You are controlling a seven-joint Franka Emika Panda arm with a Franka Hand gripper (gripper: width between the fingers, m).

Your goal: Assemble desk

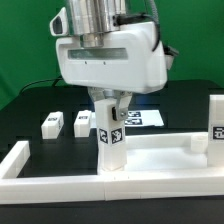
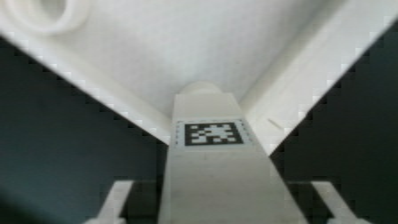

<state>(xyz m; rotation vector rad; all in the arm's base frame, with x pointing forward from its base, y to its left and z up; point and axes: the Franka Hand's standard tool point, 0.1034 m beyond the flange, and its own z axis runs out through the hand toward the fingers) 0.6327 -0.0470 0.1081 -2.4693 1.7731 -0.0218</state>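
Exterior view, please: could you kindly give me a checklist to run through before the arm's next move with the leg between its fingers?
1. The gripper is shut on the white square plastic tagged leg: ok.
2. Leg upright: ok.
3. Leg at a corner of the white rimmed plastic desk top: ok.
4. Leg seated in its socket: cannot tell.
5. Two loose white legs on the black table, apart from the arm: ok.

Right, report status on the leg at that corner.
Gripper shut on upright leg. Leg at desk top corner, seating not visible. Another leg upright at exterior view's right; loose legs behind, nothing in the way.
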